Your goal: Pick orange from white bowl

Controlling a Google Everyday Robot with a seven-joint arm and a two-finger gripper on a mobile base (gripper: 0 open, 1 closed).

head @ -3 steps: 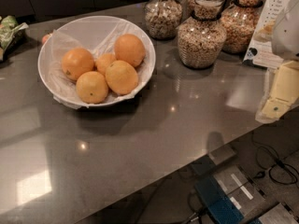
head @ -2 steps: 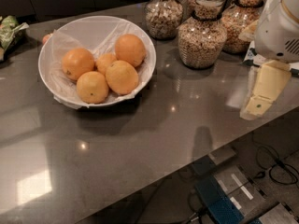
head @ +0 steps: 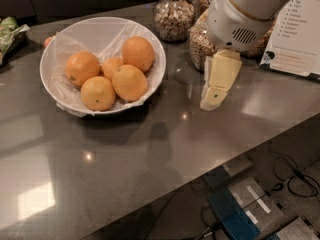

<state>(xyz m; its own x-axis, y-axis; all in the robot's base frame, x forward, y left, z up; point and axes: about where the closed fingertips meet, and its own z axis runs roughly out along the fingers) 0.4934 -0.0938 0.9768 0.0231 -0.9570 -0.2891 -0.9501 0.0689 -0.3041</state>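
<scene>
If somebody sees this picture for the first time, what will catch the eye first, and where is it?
First comes the white bowl on the left of the dark counter, holding five bright oranges on crinkled wrap. Next comes the robot's cream gripper, hanging above the counter to the right of the bowl, in front of glass jars of dry food.

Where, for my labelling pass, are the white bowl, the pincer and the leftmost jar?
white bowl (head: 95, 31): camera view, wrap-lined back wall.
pincer (head: 212, 99): camera view, its lower end, right of the bowl, over the counter.
leftmost jar (head: 173, 18): camera view, grain-filled belly.
</scene>
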